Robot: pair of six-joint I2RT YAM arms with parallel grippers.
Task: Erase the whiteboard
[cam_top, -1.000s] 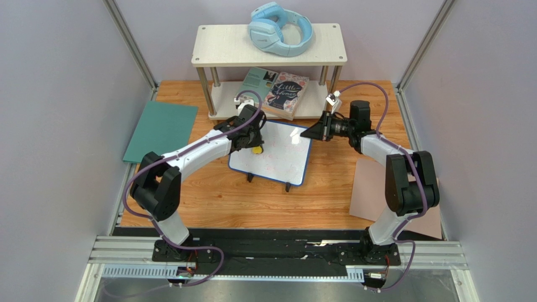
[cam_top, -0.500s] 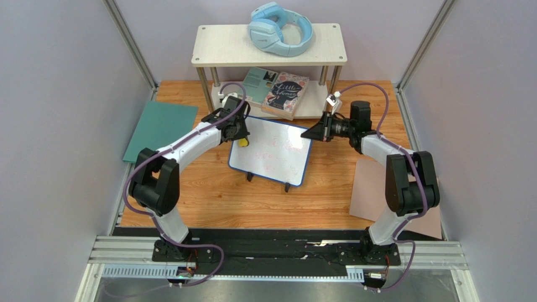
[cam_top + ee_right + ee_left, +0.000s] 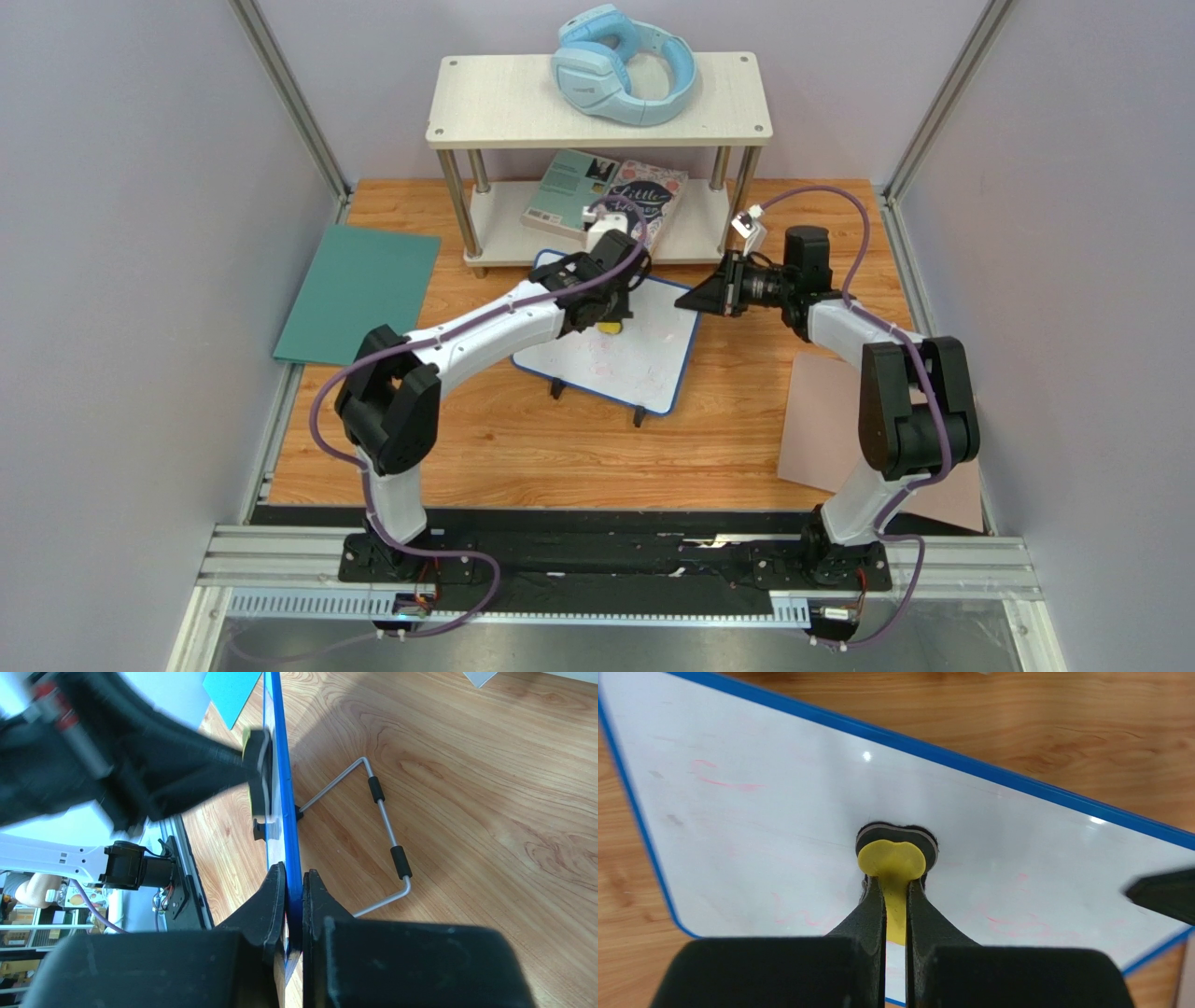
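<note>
The whiteboard [image 3: 638,367], white with a blue rim, stands tilted on its wire stand [image 3: 382,822] in the middle of the table. Faint pink marks remain on it [image 3: 773,812]. My left gripper [image 3: 612,322] is shut on a yellow eraser [image 3: 892,859] and presses its dark pad flat against the board's upper middle. My right gripper [image 3: 690,300] is shut on the board's blue rim [image 3: 281,777] at its far right edge. The right gripper [image 3: 293,876] has one finger on each face of the board. The eraser also shows edge-on in the right wrist view [image 3: 258,763].
A two-tier shelf [image 3: 484,105] stands behind the board, with blue headphones [image 3: 624,63] on top and books [image 3: 624,196] below. A teal sheet [image 3: 358,291] lies at the left. A tan-pink sheet [image 3: 828,420] lies at the right.
My left gripper has swept with the eraser from the board's left side to its upper middle. The pink writing looks fainter. The right gripper has kept its hold and place.
</note>
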